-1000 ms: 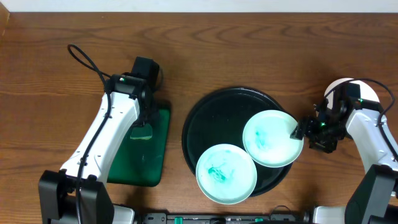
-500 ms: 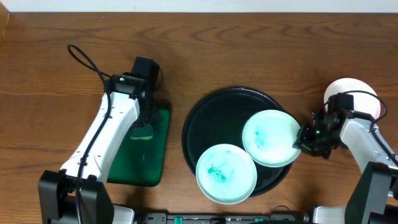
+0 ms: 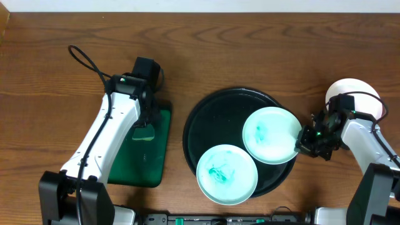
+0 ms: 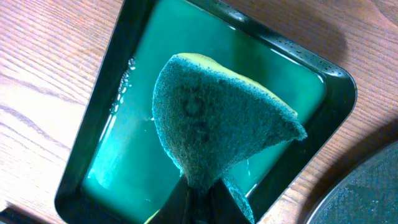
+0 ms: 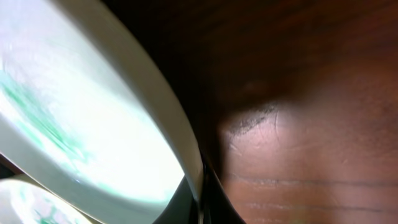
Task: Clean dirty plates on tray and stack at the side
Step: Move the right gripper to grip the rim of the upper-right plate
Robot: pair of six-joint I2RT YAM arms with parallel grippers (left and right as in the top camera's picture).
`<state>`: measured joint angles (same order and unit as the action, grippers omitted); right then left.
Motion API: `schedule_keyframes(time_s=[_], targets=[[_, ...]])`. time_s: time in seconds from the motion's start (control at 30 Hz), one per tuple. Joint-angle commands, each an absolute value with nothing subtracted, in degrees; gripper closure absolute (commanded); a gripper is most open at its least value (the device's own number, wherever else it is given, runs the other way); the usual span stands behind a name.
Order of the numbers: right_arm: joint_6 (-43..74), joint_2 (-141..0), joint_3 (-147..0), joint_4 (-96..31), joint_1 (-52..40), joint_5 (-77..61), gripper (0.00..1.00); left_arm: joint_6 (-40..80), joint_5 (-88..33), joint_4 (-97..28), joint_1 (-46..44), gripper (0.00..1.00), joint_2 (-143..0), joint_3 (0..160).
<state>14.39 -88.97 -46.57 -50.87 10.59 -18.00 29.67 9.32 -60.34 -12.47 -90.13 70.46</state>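
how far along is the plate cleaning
Done: one plain white round plate sits on the wood tabletop. In hand: right gripper pinches the rim of a turquoise-smeared white plate; left gripper holds a teal sponge. Left: that plate and the second smeared plate on the round black tray need wiping.

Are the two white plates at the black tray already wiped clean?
No, the front plate and the right plate both show turquoise smears in the middle.

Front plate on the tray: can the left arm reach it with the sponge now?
Probably yes: the front plate lies uncovered, nothing tall between it and the left gripper holding the sponge.
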Motion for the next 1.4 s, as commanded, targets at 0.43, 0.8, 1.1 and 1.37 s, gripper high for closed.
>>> schedule_keyframes(time_s=[0.43, 0.8, 1.1, 1.37], targets=[[17.8, -78.2, -49.7, -47.5, 2.2, -16.4, 0.98, 28.7, 9.4, -60.5, -12.2, 0.93, -89.8, 70.2], [27.6, -89.1, -48.6, -36.9, -5.0, -16.1, 0.99, 27.5, 9.9, -58.8, -12.2, 0.93, -89.8, 69.8], [38.8, -99.8, -48.6, -35.6, -7.0, -13.6, 0.99, 26.6, 10.1, -52.3, -12.2, 0.93, -89.8, 64.4], [37.7, -101.5, -48.6, -34.8, -7.3, -13.6, 0.99, 26.6, 7.2, -49.3, -12.2, 0.93, -89.6, 64.0]])
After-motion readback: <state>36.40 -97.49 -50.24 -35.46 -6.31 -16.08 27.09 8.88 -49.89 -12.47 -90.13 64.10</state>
